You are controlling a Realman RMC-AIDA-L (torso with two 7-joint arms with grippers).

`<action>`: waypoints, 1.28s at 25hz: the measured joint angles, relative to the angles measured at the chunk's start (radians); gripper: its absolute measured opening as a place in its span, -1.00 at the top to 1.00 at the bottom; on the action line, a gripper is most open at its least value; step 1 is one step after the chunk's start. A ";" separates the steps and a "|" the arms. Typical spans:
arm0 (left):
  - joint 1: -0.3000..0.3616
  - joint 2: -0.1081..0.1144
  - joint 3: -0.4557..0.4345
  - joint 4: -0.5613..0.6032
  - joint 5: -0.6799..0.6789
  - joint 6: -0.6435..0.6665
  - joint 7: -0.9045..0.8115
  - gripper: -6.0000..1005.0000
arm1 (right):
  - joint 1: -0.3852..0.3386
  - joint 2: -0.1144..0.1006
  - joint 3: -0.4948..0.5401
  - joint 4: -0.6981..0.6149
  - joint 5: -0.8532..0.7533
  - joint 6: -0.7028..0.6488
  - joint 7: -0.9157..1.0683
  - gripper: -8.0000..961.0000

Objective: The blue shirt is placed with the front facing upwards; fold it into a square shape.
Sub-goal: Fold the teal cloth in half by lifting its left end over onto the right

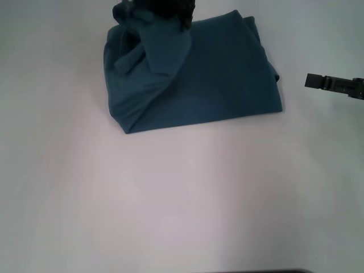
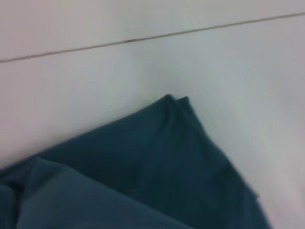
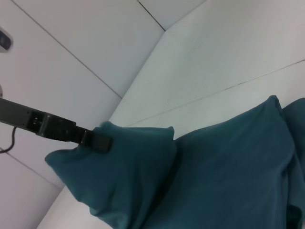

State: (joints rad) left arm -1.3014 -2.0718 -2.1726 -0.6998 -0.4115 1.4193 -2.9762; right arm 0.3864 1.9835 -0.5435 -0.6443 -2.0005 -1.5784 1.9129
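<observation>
1. The white table [image 1: 170, 205] filled nearly the whole head view, its near half bare; a thin dark seam crossed its surface in the left wrist view.
2. The blue shirt [image 1: 216, 74] lay at the far side of the table, a little left of centre, already folded into a rough rectangle several layers thick. Its near edge ran at a slant, the near-left corner closest to the robot. No print, collar or label could be seen on the exposed face.
3. A flap of the shirt at the far-left corner was lifted off the stack and hung in loose folds over the layers beneath, bunching where it was held.
4. The left gripper [image 1: 153, 8] was at the far edge of the shirt, at the top of the head view, above the raised flap. In the right wrist view its dark finger [image 3: 95, 141] met the top of the lifted cloth, so it was clamped on the fabric.
5. The right gripper [image 1: 314, 81] hovered over bare table to the right of the shirt, apart from it and touching nothing. Whether its jaws were parted or together could not be told.
</observation>
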 joint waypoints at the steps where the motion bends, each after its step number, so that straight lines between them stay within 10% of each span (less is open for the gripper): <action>1: -0.006 -0.003 0.006 -0.001 0.017 0.001 0.000 0.86 | 0.000 0.000 0.000 0.000 0.000 0.000 0.000 -0.71; 9: -0.079 -0.040 0.036 -0.007 0.101 0.008 0.029 0.85 | 0.007 -0.001 0.001 0.008 0.000 0.004 0.001 -0.70; 21: 0.069 0.059 -0.043 -0.072 0.105 0.106 0.000 0.86 | 0.001 -0.002 0.002 0.010 0.000 0.005 0.001 -0.70; 32: 0.031 0.008 -0.048 -0.102 -0.017 0.129 0.030 0.85 | 0.009 -0.002 0.000 0.011 -0.011 0.008 0.002 -0.69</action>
State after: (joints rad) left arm -1.2699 -2.0642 -2.2204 -0.8018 -0.4283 1.5483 -2.9464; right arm 0.3954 1.9818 -0.5430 -0.6332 -2.0115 -1.5706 1.9150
